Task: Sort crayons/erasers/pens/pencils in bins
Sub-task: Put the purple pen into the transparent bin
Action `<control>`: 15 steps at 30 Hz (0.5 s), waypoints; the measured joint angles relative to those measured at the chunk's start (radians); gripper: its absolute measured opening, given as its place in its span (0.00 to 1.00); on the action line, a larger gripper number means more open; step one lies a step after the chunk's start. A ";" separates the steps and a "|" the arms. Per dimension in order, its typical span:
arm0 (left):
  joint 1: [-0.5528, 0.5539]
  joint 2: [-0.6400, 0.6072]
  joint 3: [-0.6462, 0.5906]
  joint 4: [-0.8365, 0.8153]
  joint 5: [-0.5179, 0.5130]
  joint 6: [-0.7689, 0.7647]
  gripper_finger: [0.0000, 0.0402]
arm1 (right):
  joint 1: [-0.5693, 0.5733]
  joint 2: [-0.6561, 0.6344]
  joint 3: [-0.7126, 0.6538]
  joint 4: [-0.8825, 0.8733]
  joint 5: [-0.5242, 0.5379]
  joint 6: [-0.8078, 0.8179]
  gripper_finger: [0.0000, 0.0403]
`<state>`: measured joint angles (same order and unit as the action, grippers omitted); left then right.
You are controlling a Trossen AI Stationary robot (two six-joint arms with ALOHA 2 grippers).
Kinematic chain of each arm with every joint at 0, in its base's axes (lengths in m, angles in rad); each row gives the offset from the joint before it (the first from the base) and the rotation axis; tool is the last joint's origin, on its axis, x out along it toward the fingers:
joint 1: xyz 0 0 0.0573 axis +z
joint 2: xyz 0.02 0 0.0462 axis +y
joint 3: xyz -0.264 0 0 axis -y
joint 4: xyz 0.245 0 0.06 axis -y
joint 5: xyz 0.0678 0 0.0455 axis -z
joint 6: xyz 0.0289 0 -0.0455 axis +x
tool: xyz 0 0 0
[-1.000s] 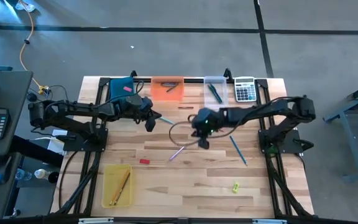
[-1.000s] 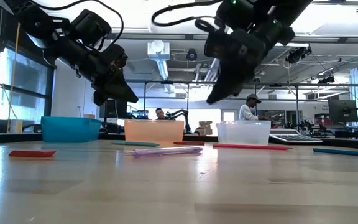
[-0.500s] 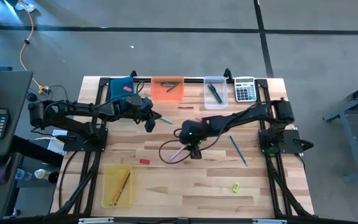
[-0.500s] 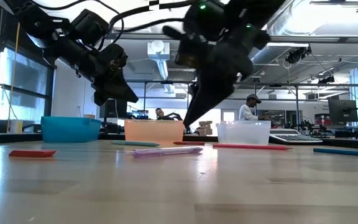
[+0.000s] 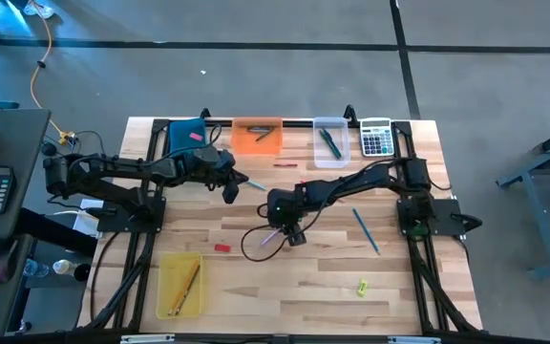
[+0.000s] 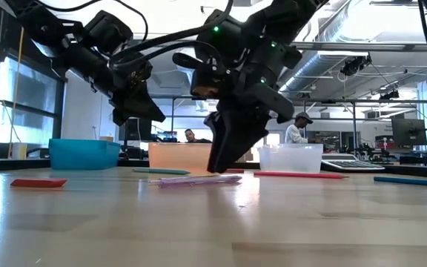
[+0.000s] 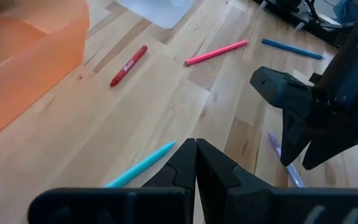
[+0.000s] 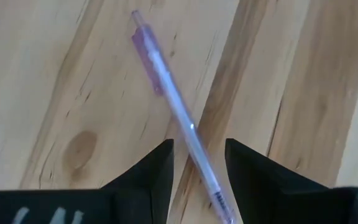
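Observation:
A lilac pen [image 8: 166,93] lies flat on the wood near the table's middle [image 5: 271,235]. My right gripper [image 8: 197,163] is open and slants down over it, one finger on each side of the pen's barrel, low above the table [image 6: 217,167]; I see no touch. My left gripper [image 7: 196,157] is shut and empty, held in the air left of centre [image 5: 229,188] above a teal pen [image 7: 142,167]. Along the far edge stand the blue bin [image 5: 187,135], orange bin [image 5: 257,135] and clear bin [image 5: 329,139]; the yellow bin [image 5: 179,283] sits near left.
A grey calculator [image 5: 377,138] sits at the far right corner. Loose on the table: a red crayon [image 7: 129,64], a pink pencil [image 7: 216,53], a blue pen [image 5: 365,229], a red eraser [image 5: 222,247] and a small yellow-green piece [image 5: 361,286].
My right gripper has gone toward the table's left edge and down, onto the lilac pen, rolling its wrist as it went, and its fingers have opened. The pen has not moved.

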<state>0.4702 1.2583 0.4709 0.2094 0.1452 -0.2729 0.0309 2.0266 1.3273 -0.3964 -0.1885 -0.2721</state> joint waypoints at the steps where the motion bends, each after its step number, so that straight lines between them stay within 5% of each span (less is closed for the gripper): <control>1: 0.000 0.000 0.000 -0.001 0.000 0.000 0.00 | 0.000 0.004 0.000 -0.003 -0.003 -0.010 0.34; 10: 0.000 0.000 0.000 -0.002 0.000 -0.002 0.00 | -0.020 0.034 0.001 -0.015 -0.030 0.003 0.33; 15: 0.000 0.000 0.000 -0.003 0.000 -0.002 0.00 | -0.034 0.036 0.001 -0.028 -0.046 0.047 0.22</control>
<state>0.4702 1.2583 0.4709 0.2062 0.1452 -0.2749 -0.0031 2.0628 1.3285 -0.4240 -0.2342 -0.2255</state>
